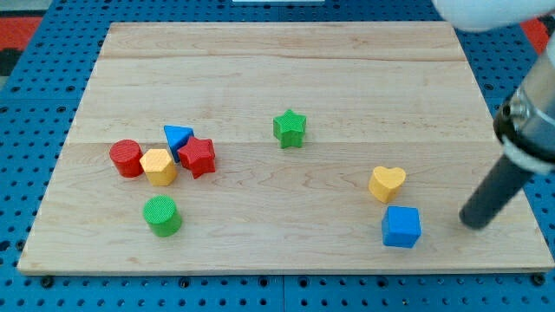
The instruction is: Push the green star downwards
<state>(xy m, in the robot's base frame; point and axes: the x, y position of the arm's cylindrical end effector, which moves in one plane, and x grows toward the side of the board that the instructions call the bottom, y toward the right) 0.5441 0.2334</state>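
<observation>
The green star (290,128) lies on the wooden board (286,69), a little above the middle of the view. My tip (473,224) is at the lower right of the board, far to the right of and below the star. It stands just right of the blue cube (401,227), with a small gap between them.
A yellow heart (387,184) lies above the blue cube. At the left is a cluster: red cylinder (127,158), yellow hexagon (159,166), blue triangle (178,137), red star (199,157). A green cylinder (162,216) stands below the cluster.
</observation>
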